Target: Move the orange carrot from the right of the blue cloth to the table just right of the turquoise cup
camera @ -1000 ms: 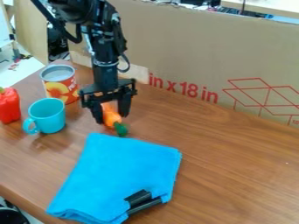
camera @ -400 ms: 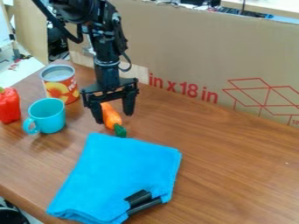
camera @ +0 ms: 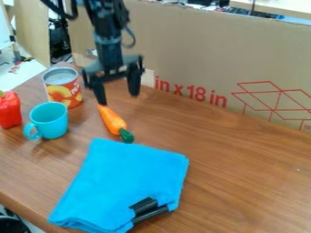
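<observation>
Fingers of the end effector stand wide apart, pointing down, with a gap between them. One fingertip is at the narrow end of the carrot as the camera sees it; whether the two touch, I cannot tell. The carrot lies on the tabletop, below the end effector and toward the camera, slanting away from it. It is bright orange, pointed at the end nearest the end effector and thicker toward its short, dark green top.

Beyond the carrot, nearer the camera than the end effector, lies a folded bright blue cloth with black pieces at its near edge. The green top comes right up to the cloth's far edge. To the view's left of the end effector stand a turquoise mug, its handle turned to the left, and a tin can with a red and yellow label. Farther out that way is a red pepper. Behind the end effector stands a cardboard sheet with red print.
</observation>
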